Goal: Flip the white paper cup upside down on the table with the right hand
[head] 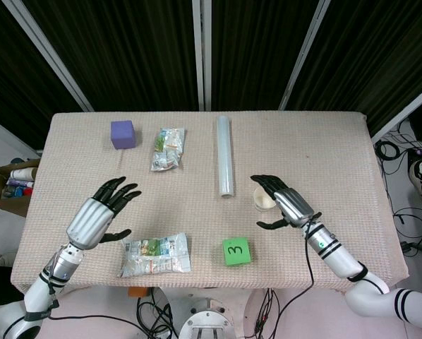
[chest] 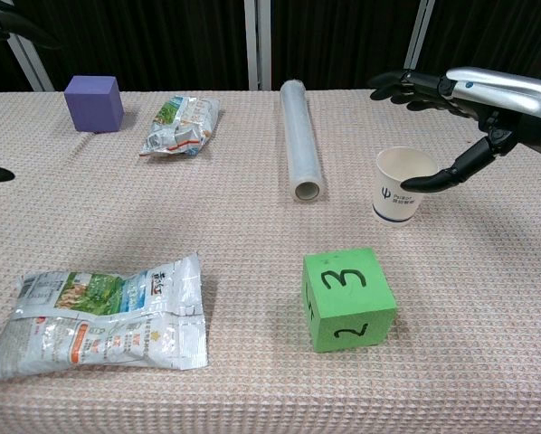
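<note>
The white paper cup [chest: 401, 188] stands upright, mouth up, on the beige tablecloth right of centre; the head view shows only part of the cup [head: 262, 200], under the fingers. My right hand [chest: 477, 101] hovers over it with fingers spread and nothing held. Its thumb reaches down to the cup's rim; I cannot tell if it touches. In the head view the right hand [head: 285, 202] covers the cup's right side. My left hand [head: 102, 212] is raised at the front left, fingers apart and empty.
A green numbered cube [chest: 347, 298] sits in front of the cup. A clear film roll [chest: 301, 137] lies to its left. Two snack bags [chest: 180, 125] [chest: 103, 315] and a purple cube [chest: 94, 102] lie further left. A cardboard box [head: 10, 182] stands beside the table.
</note>
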